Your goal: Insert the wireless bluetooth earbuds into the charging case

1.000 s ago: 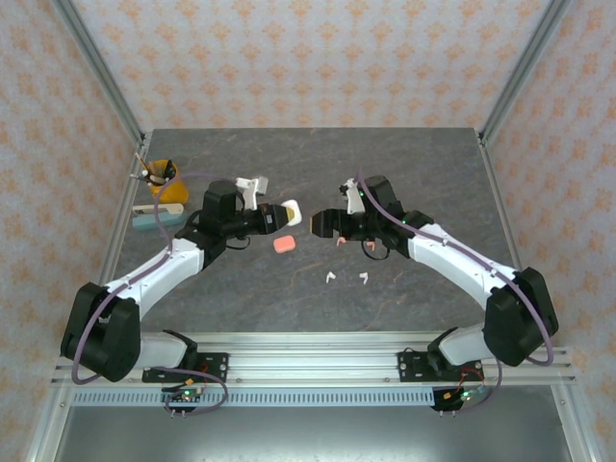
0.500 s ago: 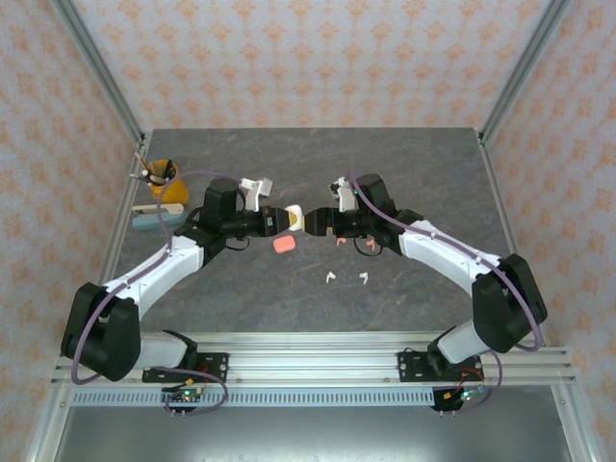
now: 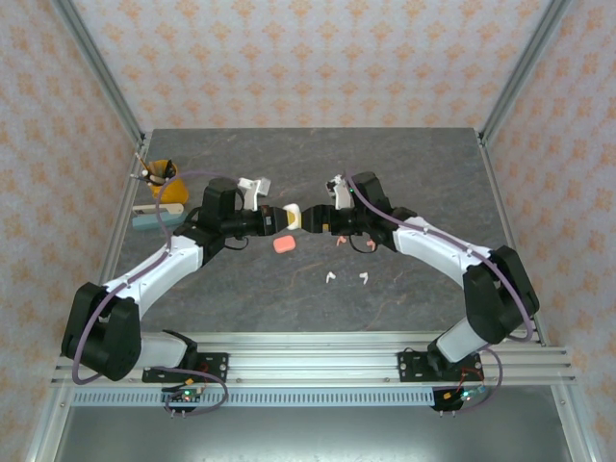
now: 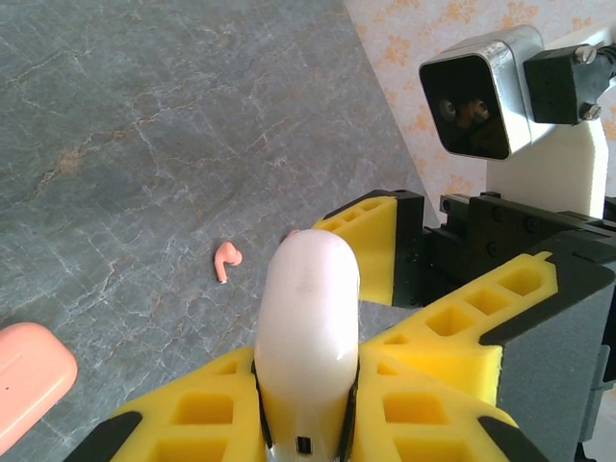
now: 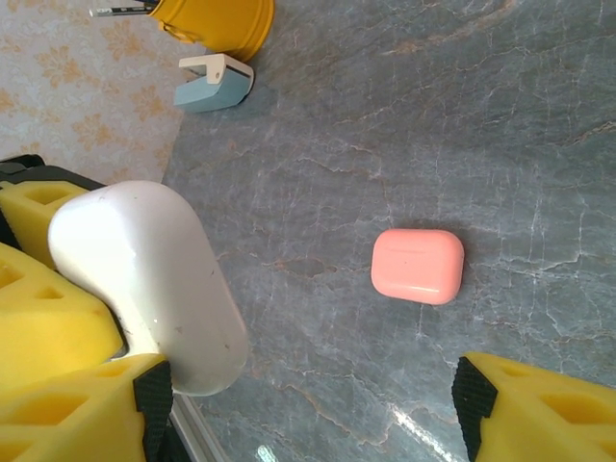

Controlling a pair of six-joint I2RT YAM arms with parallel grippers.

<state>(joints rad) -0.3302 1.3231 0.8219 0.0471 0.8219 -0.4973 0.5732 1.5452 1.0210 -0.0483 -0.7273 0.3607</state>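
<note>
My left gripper [image 3: 285,218] [image 4: 308,380] is shut on a white charging case [image 3: 293,216] [image 4: 308,318], holding it above the table. My right gripper [image 3: 311,219] [image 5: 308,395] faces it, open wide. The white case [image 5: 144,279] lies against its left finger, and the other finger is far off. A coral-pink case [image 3: 283,244] [image 5: 418,266] [image 4: 29,390] lies shut on the table below them. Two pink earbuds lie under my right gripper. Two white earbuds [image 3: 330,278] [image 3: 365,279] lie nearer the front.
A yellow cup [image 3: 164,179] [image 5: 217,21] with pens stands at the far left. Next to it lies a pale blue and white object [image 3: 154,214] [image 5: 214,81]. Metal frame posts and patterned walls bound the dark stone table [image 3: 414,164].
My right gripper has moved left up to the white case, and its jaws have narrowed slightly. The left arm and the case it holds have stayed put.
</note>
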